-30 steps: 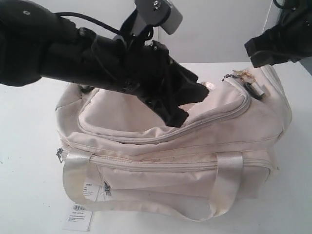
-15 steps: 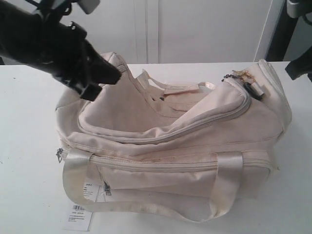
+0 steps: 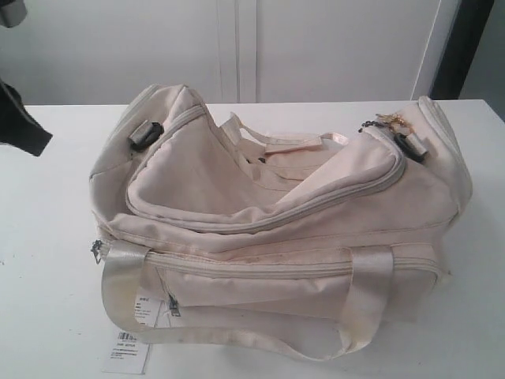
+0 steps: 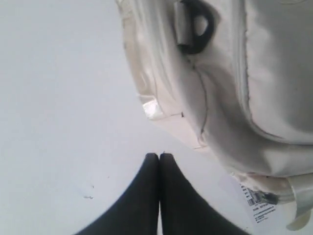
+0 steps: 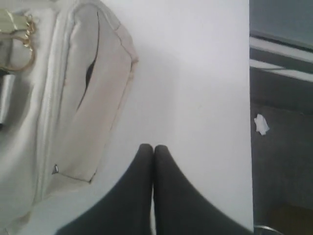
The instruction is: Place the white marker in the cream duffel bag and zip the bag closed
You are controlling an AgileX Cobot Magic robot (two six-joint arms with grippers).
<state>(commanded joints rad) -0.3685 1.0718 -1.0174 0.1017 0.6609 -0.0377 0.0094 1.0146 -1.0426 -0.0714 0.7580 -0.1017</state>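
The cream duffel bag (image 3: 276,229) lies on the white table, its curved top flap down. A gold charm (image 3: 390,121) hangs at the flap's right end. The white marker is out of view. Only a dark part of the left arm (image 3: 22,126) shows at the far left edge of the exterior view, clear of the bag. In the left wrist view my left gripper (image 4: 159,154) is shut and empty over bare table beside the bag's end (image 4: 254,98). My right gripper (image 5: 153,146) is also shut and empty, over the table beside the bag's other end (image 5: 73,103).
A white paper barcode tag (image 3: 126,351) lies on the table at the bag's front left corner. A black buckle (image 3: 144,133) sits on the bag's left end. The table edge (image 5: 249,122) runs close to my right gripper, with floor beyond it.
The left arm has pulled back from over the bag to the far left edge. The right arm has left the exterior view at the upper right.
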